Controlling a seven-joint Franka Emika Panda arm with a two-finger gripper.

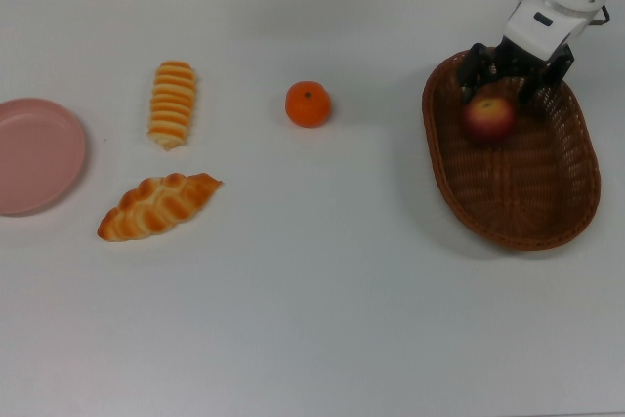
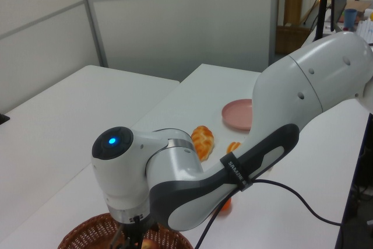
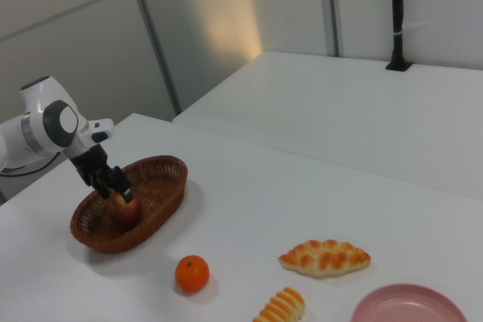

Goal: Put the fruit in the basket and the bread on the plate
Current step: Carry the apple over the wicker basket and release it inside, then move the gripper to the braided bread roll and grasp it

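The dark red apple (image 1: 489,117) lies inside the brown wicker basket (image 1: 547,192), near its far end in the top view. My gripper (image 1: 514,83) hovers just above it, open and slightly off to one side; the right view shows the gripper (image 3: 115,186) over the apple (image 3: 125,210). The orange tangerine (image 1: 308,104) rests on the table at the top view's centre. Further to the top view's left lie the ridged roll (image 1: 173,103) and the braided loaf (image 1: 159,206). The pink plate (image 1: 34,155) sits bare at the top view's left edge.
The white arm (image 2: 233,161) fills the left view's foreground and hides part of the basket (image 2: 87,234) there. The white table (image 1: 312,319) carries nothing else. A second white table (image 3: 339,103) stands behind in the right view.
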